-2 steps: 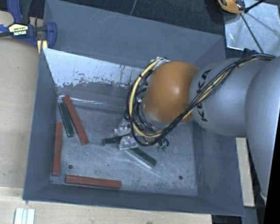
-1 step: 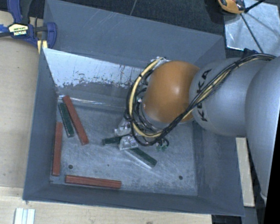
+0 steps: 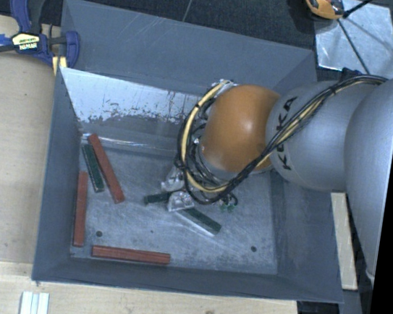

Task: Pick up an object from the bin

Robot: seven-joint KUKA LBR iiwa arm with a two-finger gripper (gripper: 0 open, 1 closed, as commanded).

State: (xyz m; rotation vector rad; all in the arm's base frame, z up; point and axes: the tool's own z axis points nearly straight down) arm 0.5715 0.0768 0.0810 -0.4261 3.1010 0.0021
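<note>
The dark green bar [image 3: 200,222] lies flat near the middle of the bin [image 3: 55,197], and your tool [image 3: 178,197] sits low at its left end; you cannot tell whether it is spread or pressed together. Your arm [image 3: 331,136] reaches in from the right and bends steeply down, its orange cover [image 3: 238,126] over the tool. A red-brown bar [image 3: 130,255] lies along the near wall, well apart.

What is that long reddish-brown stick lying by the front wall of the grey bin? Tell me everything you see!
The long reddish-brown flat stick is a thin, straight strip with squared ends and a dull face, maybe wood or plastic. It lies flat on the floor of the grey metal bin, running along the foot of the front wall. Nothing rests on it. Its left end nears another reddish-brown stick by the left wall.
</note>
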